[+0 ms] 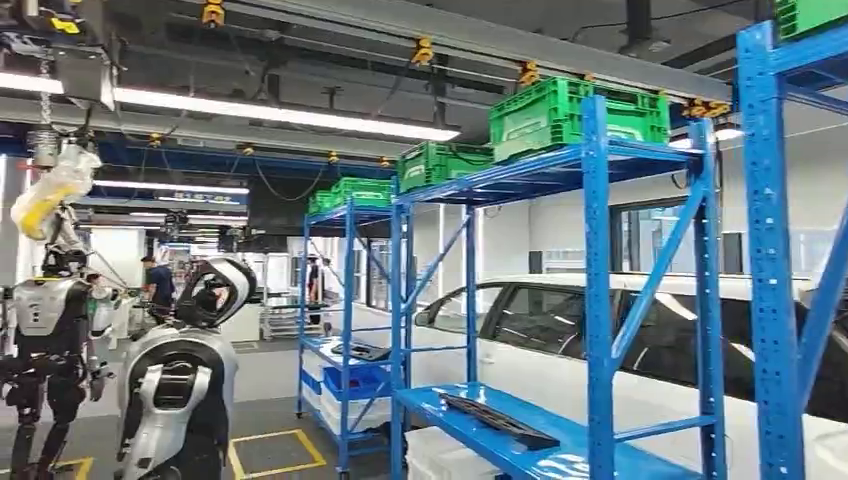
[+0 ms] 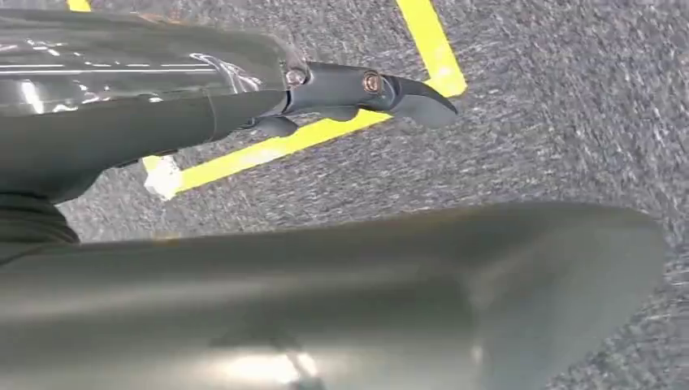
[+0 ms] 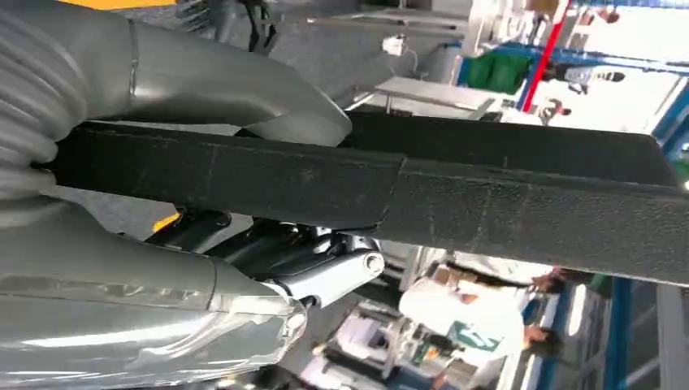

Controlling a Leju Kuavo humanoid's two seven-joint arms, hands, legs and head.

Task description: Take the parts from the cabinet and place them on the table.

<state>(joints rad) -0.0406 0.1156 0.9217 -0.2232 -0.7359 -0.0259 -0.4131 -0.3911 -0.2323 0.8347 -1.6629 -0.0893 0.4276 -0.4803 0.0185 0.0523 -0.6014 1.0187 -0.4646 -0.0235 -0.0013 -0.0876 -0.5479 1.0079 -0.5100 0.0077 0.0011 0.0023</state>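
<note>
A long black strip-like part [image 3: 487, 195] crosses the right wrist view, and my right hand [image 3: 236, 93] grips it with the thumb over one side and the fingers [image 3: 325, 272] under the other. My left hand [image 2: 268, 284] hangs over grey carpet, its dark fingers [image 2: 374, 85] held apart from the thick thumb with nothing between them. In the head view the blue cabinet rack [image 1: 596, 300] stands ahead to the right, with a flat black part [image 1: 495, 415] lying on its low shelf. Another dark part [image 1: 362, 351] lies on the farther rack.
Green crates [image 1: 560, 112] sit on top of the racks. A white car [image 1: 560, 340] is parked behind them. Two other humanoid robots [image 1: 180, 380] stand at the left, with people [image 1: 157, 285] farther back. Yellow floor tape [image 2: 325, 130] marks the carpet.
</note>
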